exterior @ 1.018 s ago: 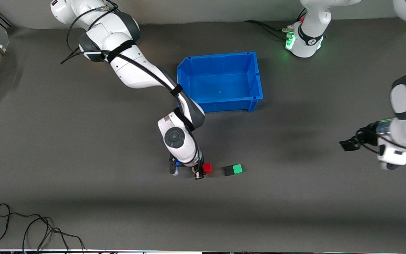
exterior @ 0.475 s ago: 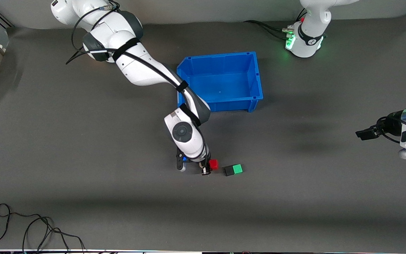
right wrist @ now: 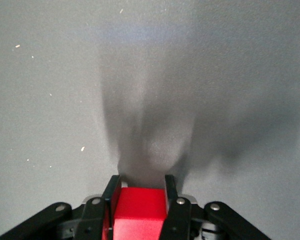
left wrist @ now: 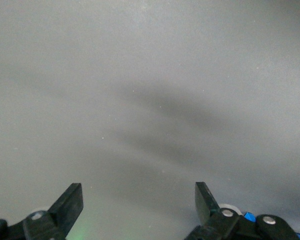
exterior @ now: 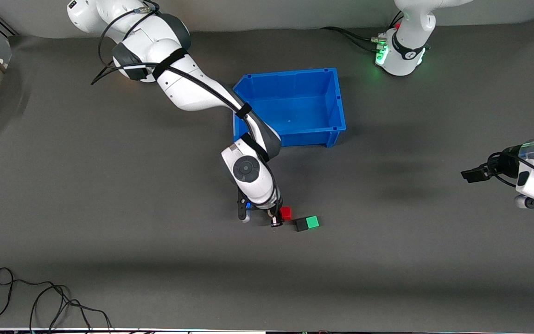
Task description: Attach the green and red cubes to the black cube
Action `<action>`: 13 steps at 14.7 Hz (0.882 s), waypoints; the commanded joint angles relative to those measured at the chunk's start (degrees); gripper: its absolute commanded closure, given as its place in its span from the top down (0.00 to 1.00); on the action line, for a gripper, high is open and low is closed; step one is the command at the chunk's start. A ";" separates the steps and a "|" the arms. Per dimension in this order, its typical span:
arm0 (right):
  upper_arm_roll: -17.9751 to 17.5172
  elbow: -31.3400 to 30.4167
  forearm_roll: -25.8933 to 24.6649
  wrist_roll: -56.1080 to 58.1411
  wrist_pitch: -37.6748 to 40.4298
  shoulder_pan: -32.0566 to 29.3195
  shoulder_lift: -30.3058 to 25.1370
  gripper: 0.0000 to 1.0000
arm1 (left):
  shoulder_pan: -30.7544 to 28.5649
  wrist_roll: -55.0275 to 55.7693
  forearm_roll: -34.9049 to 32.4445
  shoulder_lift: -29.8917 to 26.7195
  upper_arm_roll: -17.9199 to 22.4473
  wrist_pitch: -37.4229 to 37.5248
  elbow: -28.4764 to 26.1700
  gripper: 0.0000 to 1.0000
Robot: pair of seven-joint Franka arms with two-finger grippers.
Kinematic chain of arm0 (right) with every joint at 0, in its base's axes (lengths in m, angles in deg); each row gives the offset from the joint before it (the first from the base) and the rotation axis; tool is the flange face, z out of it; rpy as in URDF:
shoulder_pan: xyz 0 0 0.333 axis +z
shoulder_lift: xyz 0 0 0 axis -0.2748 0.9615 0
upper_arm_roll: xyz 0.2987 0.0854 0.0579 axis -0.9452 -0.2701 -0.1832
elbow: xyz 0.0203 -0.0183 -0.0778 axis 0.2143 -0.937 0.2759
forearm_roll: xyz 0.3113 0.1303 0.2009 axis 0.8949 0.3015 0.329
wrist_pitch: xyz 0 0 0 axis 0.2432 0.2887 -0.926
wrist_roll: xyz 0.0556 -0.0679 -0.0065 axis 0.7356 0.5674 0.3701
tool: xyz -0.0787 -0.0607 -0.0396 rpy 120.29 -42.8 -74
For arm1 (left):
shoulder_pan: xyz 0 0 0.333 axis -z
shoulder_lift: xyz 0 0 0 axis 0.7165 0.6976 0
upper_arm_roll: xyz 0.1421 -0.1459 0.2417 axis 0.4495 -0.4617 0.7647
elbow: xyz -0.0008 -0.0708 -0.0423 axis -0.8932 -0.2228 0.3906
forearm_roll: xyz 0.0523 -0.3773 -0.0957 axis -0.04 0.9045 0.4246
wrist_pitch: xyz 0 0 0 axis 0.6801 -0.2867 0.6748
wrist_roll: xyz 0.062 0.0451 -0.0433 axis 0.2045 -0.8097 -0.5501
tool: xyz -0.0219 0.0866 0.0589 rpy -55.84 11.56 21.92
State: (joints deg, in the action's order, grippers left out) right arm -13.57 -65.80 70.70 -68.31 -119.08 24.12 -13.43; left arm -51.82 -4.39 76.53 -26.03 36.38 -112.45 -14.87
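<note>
Since a second ago your right gripper, clamped on the red cube, has closed toward the black cube; square the faces, press gently. Left gripper waits open.

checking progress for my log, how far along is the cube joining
Done: the green cube already sits flush against the black cube on the table. In hand: the right gripper is shut on the red cube, close beside the black cube at the right arm's end. Left: joining red to black. The left gripper waits open, off at the table's edge.
</note>
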 commanded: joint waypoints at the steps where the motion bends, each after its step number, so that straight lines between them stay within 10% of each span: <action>1: 1.23 2.45 -0.90 -2.35 -0.56 0.62 1.84 0.00 | 0.61 0.11 -0.60 -2.14 0.13 0.41 -2.05 1.00; 13: 1.49 2.72 -0.90 -1.82 -5.40 -0.52 3.51 0.00 | 2.27 1.51 -0.60 -1.79 -0.04 -0.73 -2.31 1.00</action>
State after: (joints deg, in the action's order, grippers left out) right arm -12.97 -65.74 70.70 -68.71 -123.28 23.67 -12.65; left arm -50.87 -4.31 76.53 -26.04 36.00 -112.55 -15.50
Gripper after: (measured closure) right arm 0.608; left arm 0.000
